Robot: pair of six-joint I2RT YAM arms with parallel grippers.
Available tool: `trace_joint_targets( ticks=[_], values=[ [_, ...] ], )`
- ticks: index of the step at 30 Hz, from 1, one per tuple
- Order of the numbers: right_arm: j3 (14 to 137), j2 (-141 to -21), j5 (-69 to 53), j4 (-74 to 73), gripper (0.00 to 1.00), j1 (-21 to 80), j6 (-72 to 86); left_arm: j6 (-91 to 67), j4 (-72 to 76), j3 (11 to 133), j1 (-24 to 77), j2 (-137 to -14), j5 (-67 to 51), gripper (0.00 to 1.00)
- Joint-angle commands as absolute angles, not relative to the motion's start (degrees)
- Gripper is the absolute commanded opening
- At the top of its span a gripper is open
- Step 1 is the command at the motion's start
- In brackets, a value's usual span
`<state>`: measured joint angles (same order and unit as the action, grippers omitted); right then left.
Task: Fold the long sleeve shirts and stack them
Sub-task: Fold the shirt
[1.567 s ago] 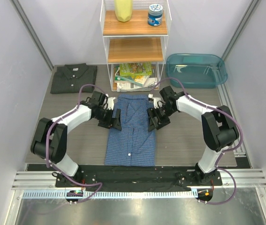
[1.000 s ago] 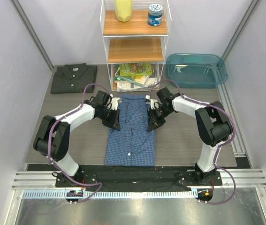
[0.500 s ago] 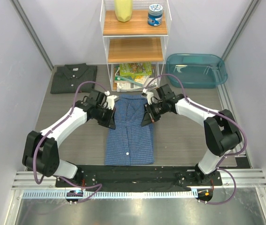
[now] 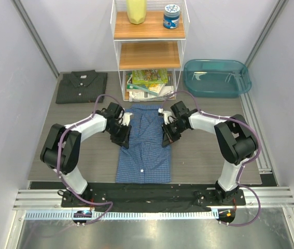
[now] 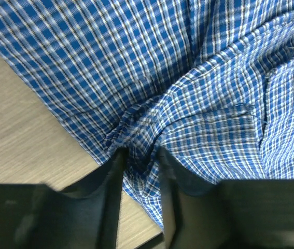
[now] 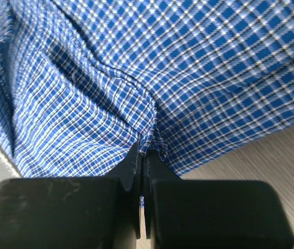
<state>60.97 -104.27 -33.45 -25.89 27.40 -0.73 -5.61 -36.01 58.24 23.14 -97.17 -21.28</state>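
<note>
The grey shirt [image 4: 82,86] is laid folded at far left. The left gripper [image 5: 140,155] is held slightly apart around a pucker at the left edge of the blue shirt [image 4: 144,155], which is spread at centre; whether it is clamped cannot be told. The right gripper [image 6: 142,150] is pinched shut on its right edge.

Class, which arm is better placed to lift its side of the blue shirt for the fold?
Likely the right arm: its jaws are shut on the edge of the blue shirt. On the left arm, the jaws stand apart around a fold, so they must close first.
</note>
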Motion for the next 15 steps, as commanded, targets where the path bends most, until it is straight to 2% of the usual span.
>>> trace_joint_targets(
  ticks=[1,11,13,15],
  values=[
    [62.05,-106.25,-26.91,-26.19,0.03,27.51,-1.5,-6.24,-31.91,59.5,22.68,-97.91,-19.77,0.36],
    [69.17,-111.8,-20.3,-26.8,0.03,25.75,-1.67,-10.02,-31.81,65.3,22.24,-105.91,-21.27,0.32],
    [70.48,-111.1,-20.83,-28.99,0.1,25.49,-2.28,-9.85,-32.52,65.39,21.1,-104.51,-21.62,0.39],
    [70.49,-107.69,-21.7,-32.51,0.18,25.31,-2.9,-8.97,-32.96,64.25,18.91,-101.53,-27.55,0.47]
  ],
)
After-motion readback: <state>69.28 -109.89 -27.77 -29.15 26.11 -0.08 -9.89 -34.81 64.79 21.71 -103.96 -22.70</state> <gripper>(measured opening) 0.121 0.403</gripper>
